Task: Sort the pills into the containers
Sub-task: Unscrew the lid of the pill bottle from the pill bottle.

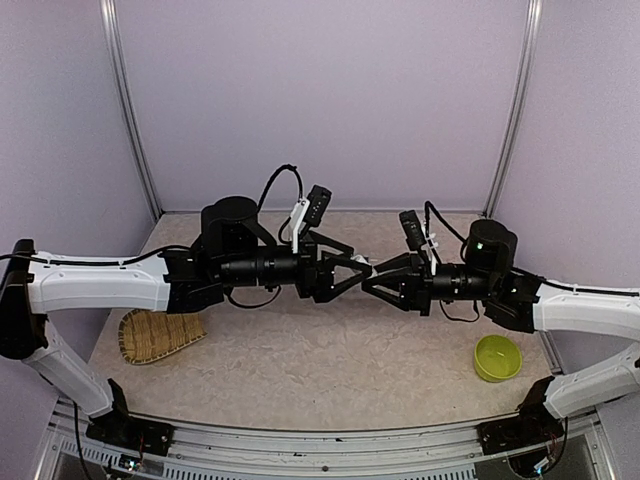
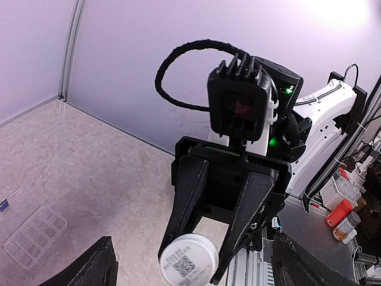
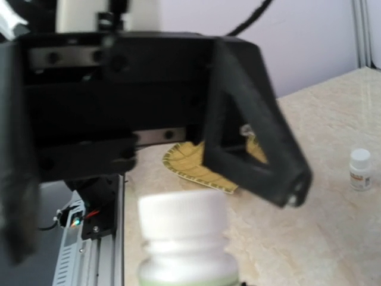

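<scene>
My right gripper is shut on a white bottle and holds it level above the table. Its fingers clamp the bottle, and the cap, which carries a printed code label, faces the left arm. My left gripper is open. Its jaws stand wide on either side of the cap and apart from it. The clear compartment box lies on the table at the lower left of the left wrist view. A tiny dark blue speck shows beside it. No orange pills are in view.
The woven bamboo tray lies at the front left and also shows in the right wrist view. The lime-green bowl sits at the front right. A small white bottle stands on the table. Purple walls enclose the back and sides.
</scene>
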`<act>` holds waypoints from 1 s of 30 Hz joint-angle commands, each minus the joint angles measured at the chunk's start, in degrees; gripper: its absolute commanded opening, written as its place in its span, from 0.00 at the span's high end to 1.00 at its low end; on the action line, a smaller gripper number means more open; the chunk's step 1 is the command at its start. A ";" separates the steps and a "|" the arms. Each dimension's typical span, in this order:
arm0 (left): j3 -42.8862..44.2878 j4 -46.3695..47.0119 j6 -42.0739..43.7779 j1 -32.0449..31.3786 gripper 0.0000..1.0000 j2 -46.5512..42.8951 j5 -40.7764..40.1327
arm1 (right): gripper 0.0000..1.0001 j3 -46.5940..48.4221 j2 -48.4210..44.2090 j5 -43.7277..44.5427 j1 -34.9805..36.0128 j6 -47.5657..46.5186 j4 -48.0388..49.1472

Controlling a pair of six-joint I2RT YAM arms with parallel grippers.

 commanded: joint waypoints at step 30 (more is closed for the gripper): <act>-0.17 2.46 -1.58 0.51 0.64 0.12 2.87 | 0.94 -1.38 -1.68 -0.47 -0.23 -1.05 1.39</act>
